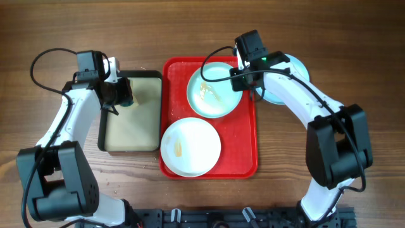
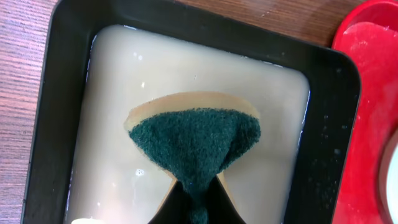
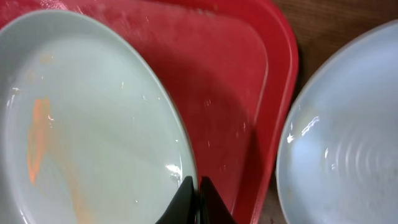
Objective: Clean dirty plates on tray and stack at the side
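Two plates are seen on the red tray; the far plate, rim-pinched by the right gripper, may be dropped under the sponge clamped by the left gripper.

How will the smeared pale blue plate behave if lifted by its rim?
Probably stiff: the smeared plate looks hard and glossy. Its wet sheen suggests it may slip in the right hand. Held at one rim, it would likely tilt.

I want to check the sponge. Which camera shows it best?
The left wrist view: the green sponge fills the middle, over the black tray. Overhead shows only a small dark patch at the left pincer. The right wrist view does not show it.
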